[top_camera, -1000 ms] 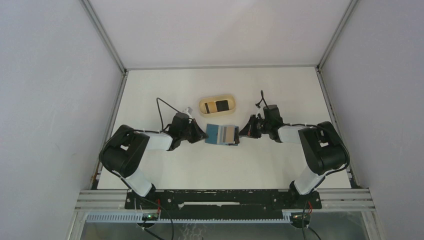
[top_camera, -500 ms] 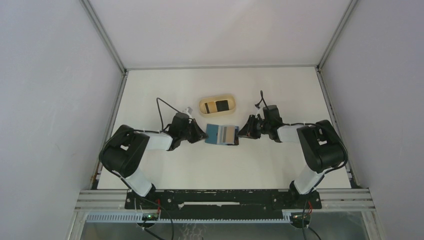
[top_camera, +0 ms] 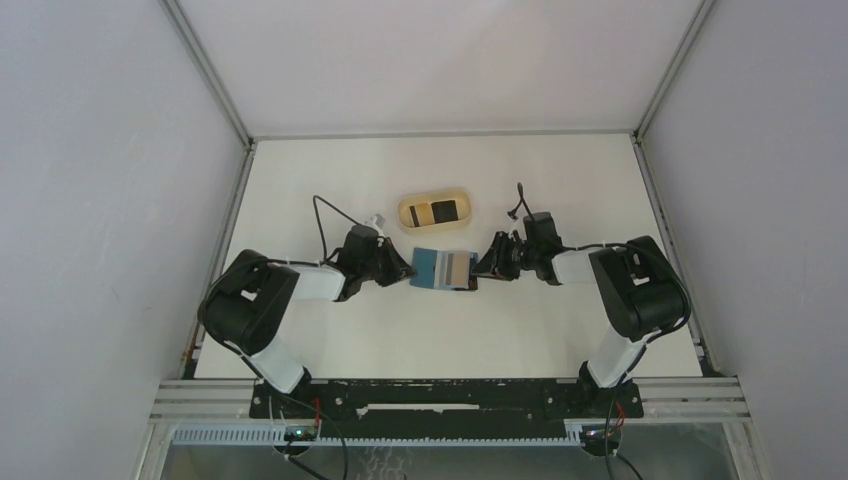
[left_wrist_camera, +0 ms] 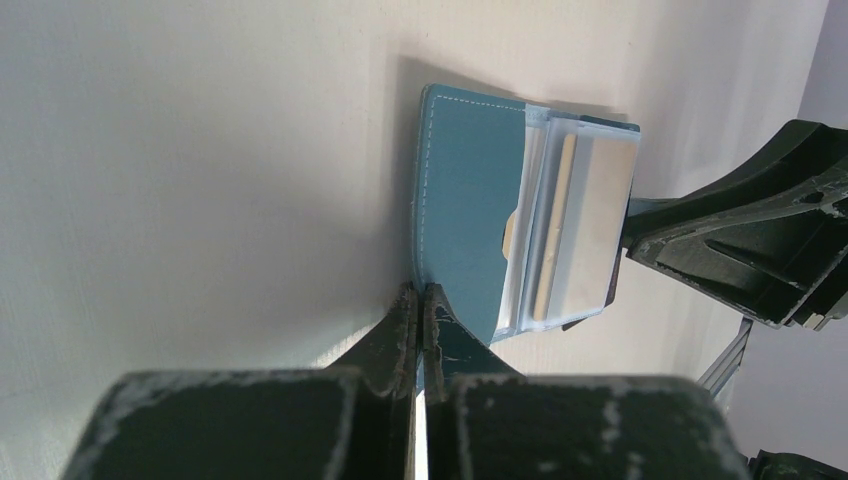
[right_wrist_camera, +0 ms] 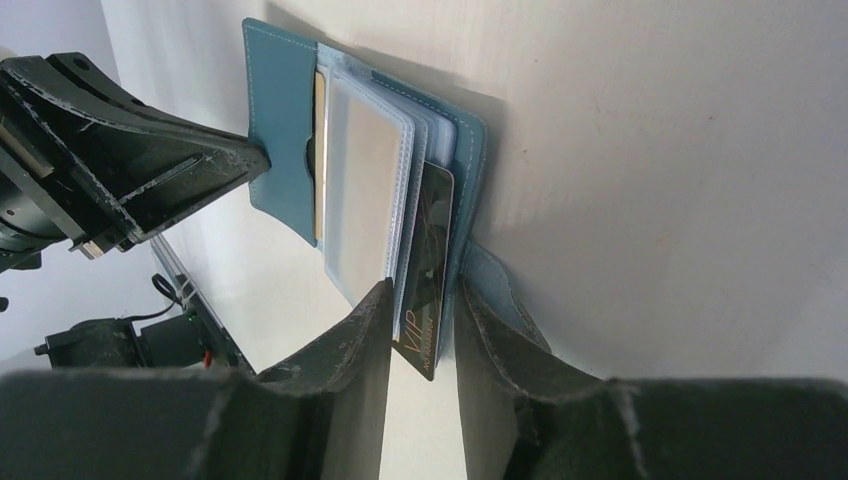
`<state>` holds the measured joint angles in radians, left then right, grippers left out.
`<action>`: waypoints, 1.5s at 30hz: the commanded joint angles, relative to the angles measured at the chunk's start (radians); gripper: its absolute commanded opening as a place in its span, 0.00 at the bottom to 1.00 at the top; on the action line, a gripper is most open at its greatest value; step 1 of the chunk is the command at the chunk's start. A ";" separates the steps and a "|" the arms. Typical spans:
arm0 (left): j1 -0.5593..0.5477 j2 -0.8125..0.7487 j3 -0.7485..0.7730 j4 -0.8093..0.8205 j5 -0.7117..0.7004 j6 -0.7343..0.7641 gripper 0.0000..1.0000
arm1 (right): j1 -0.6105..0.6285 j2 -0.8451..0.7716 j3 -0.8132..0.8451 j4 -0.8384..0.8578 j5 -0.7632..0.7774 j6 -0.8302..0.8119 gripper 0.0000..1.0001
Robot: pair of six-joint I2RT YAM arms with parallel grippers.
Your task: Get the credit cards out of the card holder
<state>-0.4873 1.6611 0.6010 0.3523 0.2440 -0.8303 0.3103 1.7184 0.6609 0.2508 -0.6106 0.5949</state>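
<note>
White tabletop (top_camera: pixel 330 180) carries the teal card holder (top_camera: pixel 443 268), lying open between both arms. If the right gripper (right_wrist_camera: pixel 422 300), jaws apart astride the black card (right_wrist_camera: pixel 427 250), also catches the clear sleeves (right_wrist_camera: pixel 365 190), the holder could drag along, since the left gripper (left_wrist_camera: pixel 421 296), shut, only pinches its edge. Black card sticks partly out of its pocket; the tan tray (top_camera: pixel 405 212) beyond holds a dark card (top_camera: pixel 441 211)

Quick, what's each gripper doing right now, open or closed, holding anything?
Left gripper: shut, pinching the card holder by its edge.
Right gripper: open, straddling the black card, not clamping it.
</note>
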 commanded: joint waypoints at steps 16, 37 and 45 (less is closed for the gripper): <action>0.003 0.022 -0.020 -0.077 -0.034 0.036 0.00 | 0.058 -0.066 -0.049 -0.010 0.090 0.032 0.50; 0.003 0.012 -0.030 -0.075 -0.038 0.033 0.00 | 0.054 0.105 -0.167 0.381 -0.056 0.261 0.46; 0.003 0.012 -0.030 -0.075 -0.037 0.032 0.00 | 0.043 0.077 -0.168 0.355 -0.051 0.247 0.38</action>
<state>-0.4854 1.6611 0.6010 0.3531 0.2409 -0.8303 0.3576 1.8015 0.5091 0.6445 -0.6827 0.8597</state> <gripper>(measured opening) 0.011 0.388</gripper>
